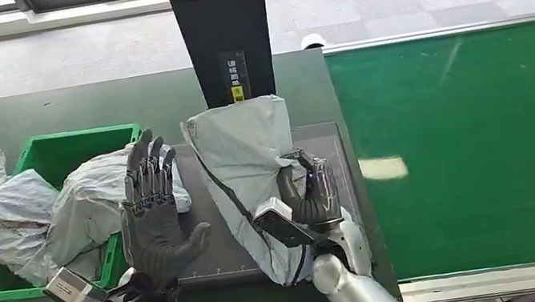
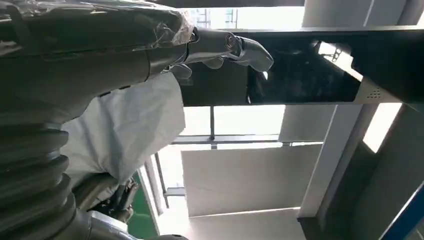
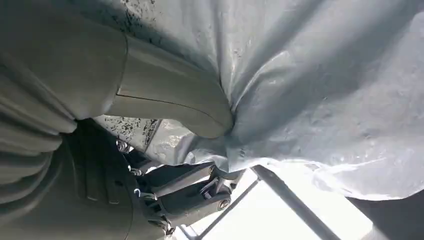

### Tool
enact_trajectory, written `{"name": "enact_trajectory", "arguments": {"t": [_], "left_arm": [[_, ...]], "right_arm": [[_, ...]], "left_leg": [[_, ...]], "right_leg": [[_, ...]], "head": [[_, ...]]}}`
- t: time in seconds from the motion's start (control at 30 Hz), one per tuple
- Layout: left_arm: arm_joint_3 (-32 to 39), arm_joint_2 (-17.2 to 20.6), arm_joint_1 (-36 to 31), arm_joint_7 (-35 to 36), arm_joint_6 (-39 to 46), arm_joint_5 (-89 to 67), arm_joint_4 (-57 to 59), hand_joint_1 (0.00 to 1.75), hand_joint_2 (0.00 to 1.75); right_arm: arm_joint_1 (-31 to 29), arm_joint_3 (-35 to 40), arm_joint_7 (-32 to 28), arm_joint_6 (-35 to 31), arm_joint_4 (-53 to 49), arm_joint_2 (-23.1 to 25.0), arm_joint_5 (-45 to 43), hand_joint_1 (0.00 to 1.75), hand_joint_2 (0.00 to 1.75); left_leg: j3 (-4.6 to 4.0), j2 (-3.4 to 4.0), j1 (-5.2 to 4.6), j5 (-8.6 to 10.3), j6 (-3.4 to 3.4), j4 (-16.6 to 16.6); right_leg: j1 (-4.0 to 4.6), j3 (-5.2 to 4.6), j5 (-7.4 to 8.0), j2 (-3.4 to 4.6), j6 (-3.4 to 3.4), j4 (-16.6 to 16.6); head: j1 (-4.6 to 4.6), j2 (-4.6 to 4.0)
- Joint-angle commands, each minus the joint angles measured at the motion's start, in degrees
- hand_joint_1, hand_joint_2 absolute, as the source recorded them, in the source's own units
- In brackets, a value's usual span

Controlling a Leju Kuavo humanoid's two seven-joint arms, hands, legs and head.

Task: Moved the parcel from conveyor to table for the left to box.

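Gripping the grey parcel (image 1: 246,162) with the right hand (image 1: 310,193), thumb pressing into the wrapping, upright above the dark table (image 1: 183,99), left of the green conveyor (image 1: 482,141). Holding the left hand (image 1: 155,217) raised, fingers spread, empty, beside the green bin (image 1: 58,156) of bags.

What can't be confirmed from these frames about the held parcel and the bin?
- Grey parcel: its label side, if any; the print in the right wrist view is blurred.
- Right hand: its thumb is in front of the parcel in the head view.
- Green bin: its interior, covered by grey bags.
- Left hand: open, no contact seen.
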Motion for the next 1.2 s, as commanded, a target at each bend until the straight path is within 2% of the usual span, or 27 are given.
{"name": "enact_trajectory", "arguments": {"t": [0.03,0.17,0.2,0.23,0.3,0.33,0.37,0.4,0.87,1.2], "left_arm": [[-1.5,2.6,-2.0,0.1,0.4,0.3,3.6,0.0,1.75],[-1.8,2.9,-1.7,0.1,0.7,0.6,3.1,0.0,1.75],[-1.7,3.0,-1.9,0.1,0.7,0.8,3.3,0.0,1.75],[-1.9,3.0,-1.3,0.1,0.7,0.4,3.0,0.0,1.75],[-1.9,3.0,-1.0,0.1,0.8,0.3,2.7,0.0,1.75],[-1.9,3.0,-0.8,0.1,0.7,0.5,2.4,0.0,1.75],[-1.9,2.9,-0.8,0.1,0.6,0.5,2.4,0.0,1.75],[-1.9,2.8,-0.6,0.1,0.8,0.2,2.3,0.0,1.75],[-1.9,2.8,-0.6,0.1,0.8,0.2,2.3,0.0,1.75],[-1.9,2.6,0.1,0.1,0.6,-0.2,1.9,0.0,1.75]], "right_arm": [[-5.1,7.2,2.8,-0.3,8.2,-2.0,-1.9,1.75,1.75],[-5.1,6.6,2.6,-0.3,11.2,-1.2,0.1,1.75,1.75],[-5.7,8.5,1.6,-0.3,12.0,-3.2,-3.2,1.75,1.75],[-5.5,7.3,3.7,-0.3,12.7,-1.2,0.4,1.75,1.75],[-5.5,7.5,4.3,-0.3,13.2,-1.2,0.7,1.75,1.75],[-5.7,7.9,5.1,-0.3,13.7,-1.2,1.2,1.62,1.75],[-6.3,7.6,5.1,-0.3,15.6,-1.2,0.9,0.0,1.75],[-6.1,8.3,7.3,-0.3,15.2,-1.2,1.7,0.0,1.75],[-6.1,8.3,7.3,-0.3,15.2,-1.2,1.7,0.0,1.75],[-4.9,6.1,7.5,-0.3,12.9,-1.2,4.7,0.0,1.75]], "left_leg": [[0.08,0.04,-0.01,0.02,0.03,-0.1],[0.14,0.01,-0.02,0.06,0.03,-0.2],[0.19,-0.02,-0.02,0.08,0.04,-0.2],[0.14,-0.02,-0.03,0.05,0.03,-0.1],[0.24,0.11,-0.03,0.06,0.04,-0.3],[0.22,0.06,-0.03,0.07,0.05,-0.3],[0.13,0.03,-0.04,0.02,0.03,-0.1],[0.13,0.07,-0.03,0.03,0.04,-0.1],[0.11,0.02,-0.04,0.03,0.03,-0.1],[0.14,0.01,-0.03,0.03,0.05,-0.2]], "right_leg": [[-0.01,0.07,0.03,0.01,-0.01,-0.1],[0.0,0.11,0.04,-0.03,-0.04,-0.1],[0.01,0.18,0.07,-0.07,-0.04,-0.2],[0.0,0.13,0.04,-0.06,-0.02,-0.1],[0.02,0.17,0.08,0.06,-0.05,-0.2],[0.02,0.18,0.08,0.0,-0.04,-0.3],[0.0,0.09,0.02,0.0,-0.01,-0.1],[0.02,0.08,0.04,0.03,-0.02,-0.1],[0.0,0.08,0.03,-0.02,-0.02,-0.1],[0.01,0.12,0.03,-0.04,-0.02,-0.2]], "head": [[0.0,0.0],[0.0,0.0],[0.0,0.0],[0.0,0.0],[0.0,0.0],[0.0,0.0],[0.0,0.0],[0.0,0.0],[0.0,0.0],[0.0,0.0]]}}
